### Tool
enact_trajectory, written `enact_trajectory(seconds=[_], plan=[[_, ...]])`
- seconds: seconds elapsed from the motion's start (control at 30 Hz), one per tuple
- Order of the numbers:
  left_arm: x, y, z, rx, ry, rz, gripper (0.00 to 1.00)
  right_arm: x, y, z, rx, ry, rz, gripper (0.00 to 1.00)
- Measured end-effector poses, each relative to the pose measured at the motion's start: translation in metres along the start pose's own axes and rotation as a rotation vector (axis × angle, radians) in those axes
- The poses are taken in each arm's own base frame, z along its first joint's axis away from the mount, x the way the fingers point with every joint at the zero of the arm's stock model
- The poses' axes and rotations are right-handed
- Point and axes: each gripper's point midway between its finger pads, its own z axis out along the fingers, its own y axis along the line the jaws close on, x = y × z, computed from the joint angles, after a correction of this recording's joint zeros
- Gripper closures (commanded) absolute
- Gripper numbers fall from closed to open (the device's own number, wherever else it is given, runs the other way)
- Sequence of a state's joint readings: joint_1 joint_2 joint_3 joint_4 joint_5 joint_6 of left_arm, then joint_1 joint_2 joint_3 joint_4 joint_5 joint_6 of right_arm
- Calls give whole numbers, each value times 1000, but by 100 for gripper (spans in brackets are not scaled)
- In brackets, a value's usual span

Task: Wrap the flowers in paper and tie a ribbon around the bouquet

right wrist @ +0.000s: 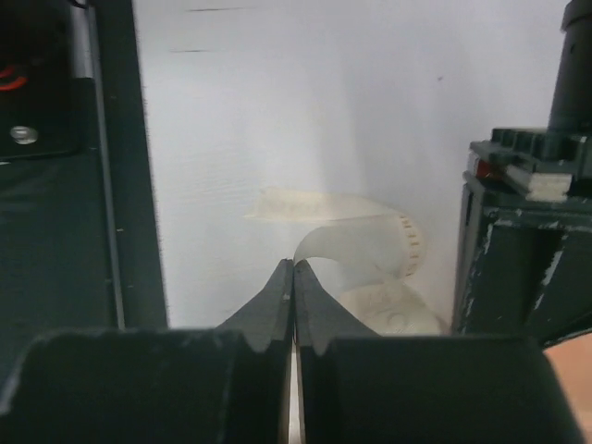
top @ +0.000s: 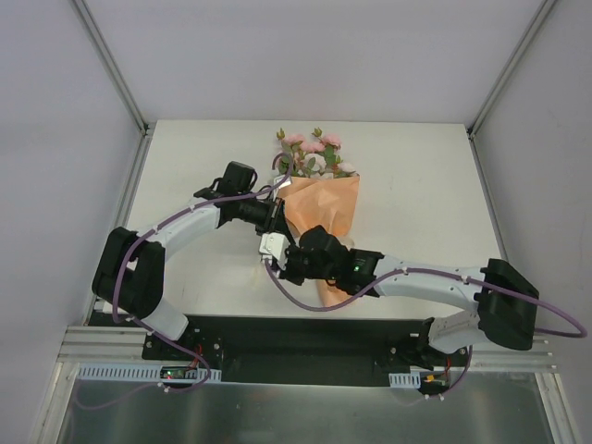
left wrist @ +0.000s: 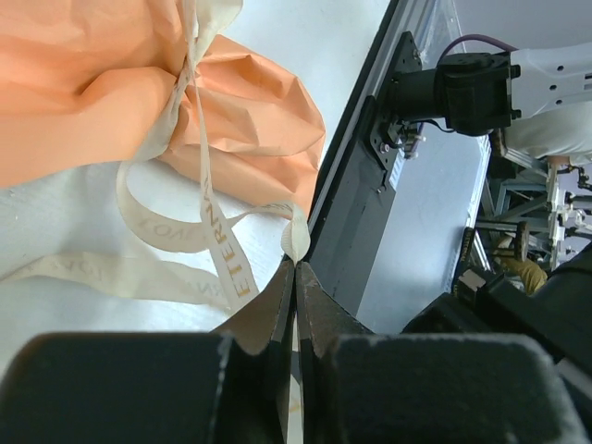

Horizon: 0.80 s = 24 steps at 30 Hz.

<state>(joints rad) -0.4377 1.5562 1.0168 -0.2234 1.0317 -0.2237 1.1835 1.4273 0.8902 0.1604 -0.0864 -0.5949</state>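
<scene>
The bouquet (top: pixel 319 199) lay on the white table (top: pixel 416 185), midway across it, with the flowers (top: pixel 313 148) pointing toward the far edge and the narrow end of the paper (top: pixel 326 211) cone pointing back toward the arm bases. Both arms reached in to the near left side of the cone, the left from the left and the right from the right, their wrists close together. The ribbon (left wrist: pixel 225 252), cream with gold lettering, was drawn in tight around the crumpled paper, and from there its strands ran down in loose loops over the table. The left gripper (left wrist: pixel 296 270) had its jaws pressed together on a small fold of ribbon at the very tips, just beside the dark base plate (left wrist: pixel 344 231). The right gripper (right wrist: pixel 294 270) was also closed, jaws meeting, and a curl of ribbon rose from right at its tips and arched away over the table, so it appeared pinched there. To the right of that curl stood the dark body of the other wrist.
</scene>
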Motion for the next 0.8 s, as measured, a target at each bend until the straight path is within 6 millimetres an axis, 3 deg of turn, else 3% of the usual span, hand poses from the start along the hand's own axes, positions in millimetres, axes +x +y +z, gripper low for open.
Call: enact_trajectory(seconds=[0.1,0.2,0.43,0.57,0.8], plan=[[0,2,1,-12,-3,-1,100,0,11,-12,-72,-16,130,100],[-1,1,3,-22,-3,-5,100,19,17,-26,-118,54,276,100],[-13,1,13,-46,-40,-2,100,54,20,-97,-69,219,505,100],[-28,7,24,-58,-84,-22,100,76,6,-143,82,302,576,100],[-56,7,31,-50,-182,-37,100,137,-40,-212,567,487,772,100]])
